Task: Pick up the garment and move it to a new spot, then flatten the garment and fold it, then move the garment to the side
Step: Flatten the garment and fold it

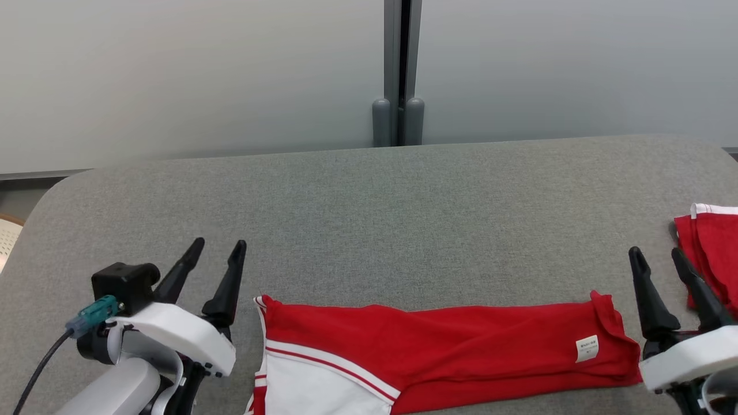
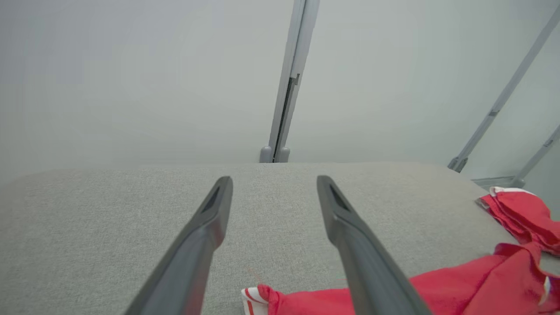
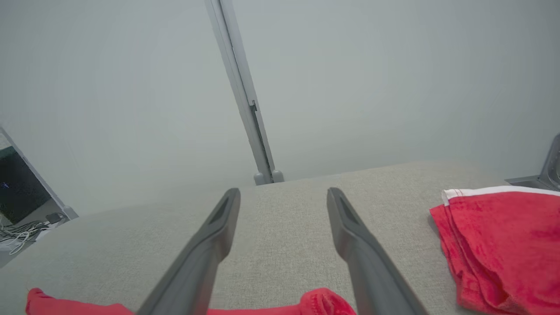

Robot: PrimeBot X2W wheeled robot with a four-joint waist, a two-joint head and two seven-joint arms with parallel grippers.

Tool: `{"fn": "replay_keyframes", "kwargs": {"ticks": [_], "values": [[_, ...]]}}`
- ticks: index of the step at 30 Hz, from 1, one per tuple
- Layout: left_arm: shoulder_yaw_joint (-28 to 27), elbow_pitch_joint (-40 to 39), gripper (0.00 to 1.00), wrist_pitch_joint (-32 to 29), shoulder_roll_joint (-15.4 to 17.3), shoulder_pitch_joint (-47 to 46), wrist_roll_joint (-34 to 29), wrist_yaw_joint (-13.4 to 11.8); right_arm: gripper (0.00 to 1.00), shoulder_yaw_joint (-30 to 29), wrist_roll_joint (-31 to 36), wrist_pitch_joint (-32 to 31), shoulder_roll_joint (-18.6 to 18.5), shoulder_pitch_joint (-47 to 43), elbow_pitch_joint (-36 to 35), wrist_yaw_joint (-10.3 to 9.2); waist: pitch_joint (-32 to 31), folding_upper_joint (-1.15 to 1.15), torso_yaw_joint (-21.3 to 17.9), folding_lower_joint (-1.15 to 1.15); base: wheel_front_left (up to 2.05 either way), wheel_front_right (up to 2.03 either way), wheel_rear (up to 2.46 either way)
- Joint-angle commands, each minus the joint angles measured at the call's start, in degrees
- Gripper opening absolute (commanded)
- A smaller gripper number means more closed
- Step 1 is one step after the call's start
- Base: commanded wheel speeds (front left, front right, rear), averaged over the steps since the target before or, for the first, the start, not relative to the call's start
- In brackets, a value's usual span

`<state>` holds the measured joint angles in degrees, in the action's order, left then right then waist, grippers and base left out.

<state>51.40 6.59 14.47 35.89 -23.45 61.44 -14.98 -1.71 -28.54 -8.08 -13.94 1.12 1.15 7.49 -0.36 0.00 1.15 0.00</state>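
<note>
Fold stage, by my reading. The garment [image 1: 461, 340] lies along the near edge of the table [image 1: 369, 230] as a long red band with white-striped cloth at its left end, between the two grippers. The left gripper [image 1: 219, 245] sits just off the left end, jaws wide apart and holding nothing. The right gripper [image 1: 656, 252] sits just off the right end, equally wide and empty. The next move likely calls for pinching one end's corners and carrying them across to halve the band. Count: two grippers, one table, one white label [image 1: 587, 348], two red garments, the second garment [image 1: 712, 259] lying folded at far right.
</note>
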Motion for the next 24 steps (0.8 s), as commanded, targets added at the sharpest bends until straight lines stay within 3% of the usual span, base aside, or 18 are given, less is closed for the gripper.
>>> {"fn": "replay_keyframes", "kwargs": {"ticks": [1,4,8,15,20,24], "values": [[-3.56,0.37,1.00,0.60,-1.78,2.12,-0.31,-0.55,1.00,1.51,1.29,3.68,0.00,-1.22,-0.64,0.00,-0.22,0.00,0.00,0.00,0.00,0.00,0.00],[-14.94,-1.00,1.00,0.75,-7.16,6.84,-6.38,-0.49,1.00,3.75,3.95,10.25,0.72,-2.45,-0.83,0.00,-0.44,0.00,0.19,0.00,0.00,0.00,0.00],[-26.61,-1.86,1.00,0.74,-15.12,15.11,-17.01,2.80,1.00,5.50,7.31,16.76,2.50,-4.07,1.09,0.00,-0.96,0.00,0.52,0.00,0.00,0.00,0.00],[-37.52,-1.68,1.00,0.75,-27.28,24.81,-32.79,10.07,1.00,6.61,11.01,20.69,4.97,-5.58,5.25,0.00,-1.68,0.00,0.96,0.00,0.00,0.00,0.00],[-42.74,-0.06,1.00,0.76,-31.69,25.64,-38.63,15.65,1.00,6.93,11.79,21.23,5.40,-4.47,6.64,0.00,-1.48,0.00,1.53,0.00,0.00,0.00,0.00],[-44.21,0.76,1.00,0.76,-32.31,24.81,-40.06,17.50,1.00,7.05,11.98,21.18,5.27,-3.78,6.96,0.00,-1.10,0.00,1.83,0.00,0.00,0.00,0.00]]}}
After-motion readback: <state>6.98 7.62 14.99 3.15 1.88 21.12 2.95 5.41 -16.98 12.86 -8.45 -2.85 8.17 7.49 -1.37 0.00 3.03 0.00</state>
